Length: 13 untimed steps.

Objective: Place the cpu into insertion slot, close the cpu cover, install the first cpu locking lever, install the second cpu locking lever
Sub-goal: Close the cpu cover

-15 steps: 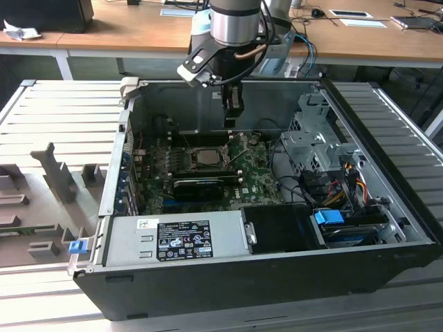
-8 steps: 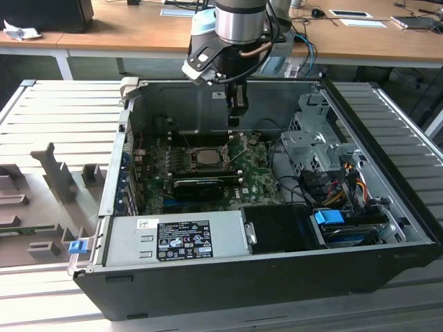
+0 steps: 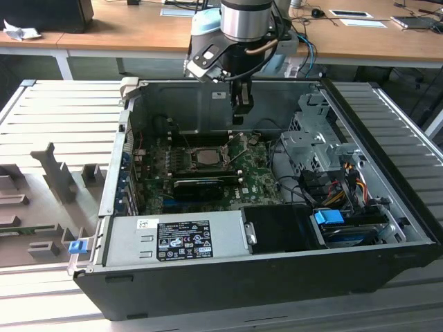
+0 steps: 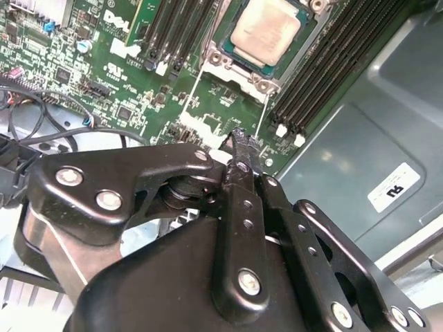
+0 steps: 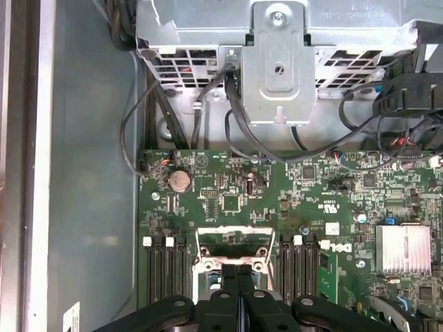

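- Your gripper (image 3: 240, 119) hangs inside the open computer case (image 3: 277, 290). In both wrist views its fingers (image 5: 225, 290) are pressed together with nothing between them.
- The cpu (image 4: 266, 28) lies flat in the insertion slot (image 3: 193, 157) on the green motherboard (image 3: 259, 181), pale metal top facing up.
- In the second wrist view the gripper tips stand over bare board just beside the slot and apart from the cpu. They do not touch the board.
- In the exterior view the gripper is above the board, just to the drive-cage side of the slot.
- A metal frame, the cpu cover (image 4: 242, 69), borders the chip. Whether it is latched down cannot be made out.
- Long black memory slots (image 4: 325, 69) run along both sides of the insertion slot.
- On the near side of the slot lies a long black card (image 3: 197, 185), and nearer again the grey power supply (image 3: 176, 238).
- A metal drive cage (image 3: 311, 142) fills the case toward the exterior view's right.
- The case stands on a grey slatted surface (image 3: 55, 104).
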{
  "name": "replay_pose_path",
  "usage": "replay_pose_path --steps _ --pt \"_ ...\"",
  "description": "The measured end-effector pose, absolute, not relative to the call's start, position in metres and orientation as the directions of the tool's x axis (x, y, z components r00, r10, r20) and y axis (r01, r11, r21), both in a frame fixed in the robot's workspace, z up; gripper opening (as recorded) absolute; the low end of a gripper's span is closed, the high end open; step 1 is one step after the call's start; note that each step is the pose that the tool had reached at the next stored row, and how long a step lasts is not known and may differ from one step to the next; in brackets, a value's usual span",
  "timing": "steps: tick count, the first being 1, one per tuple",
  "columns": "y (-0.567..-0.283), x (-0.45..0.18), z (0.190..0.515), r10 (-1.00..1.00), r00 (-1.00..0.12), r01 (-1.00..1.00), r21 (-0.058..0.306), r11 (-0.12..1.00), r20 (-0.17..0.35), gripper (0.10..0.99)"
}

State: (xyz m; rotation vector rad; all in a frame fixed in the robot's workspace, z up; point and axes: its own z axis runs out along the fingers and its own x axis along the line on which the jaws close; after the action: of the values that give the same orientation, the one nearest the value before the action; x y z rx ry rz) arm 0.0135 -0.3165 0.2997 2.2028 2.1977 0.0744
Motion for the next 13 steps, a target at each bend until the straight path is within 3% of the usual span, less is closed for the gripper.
replay_pose_path --steps 13 --pt "-0.316 0.031 0.303 1.000 -0.001 0.999 0.053 0.000 0.013 0.106"
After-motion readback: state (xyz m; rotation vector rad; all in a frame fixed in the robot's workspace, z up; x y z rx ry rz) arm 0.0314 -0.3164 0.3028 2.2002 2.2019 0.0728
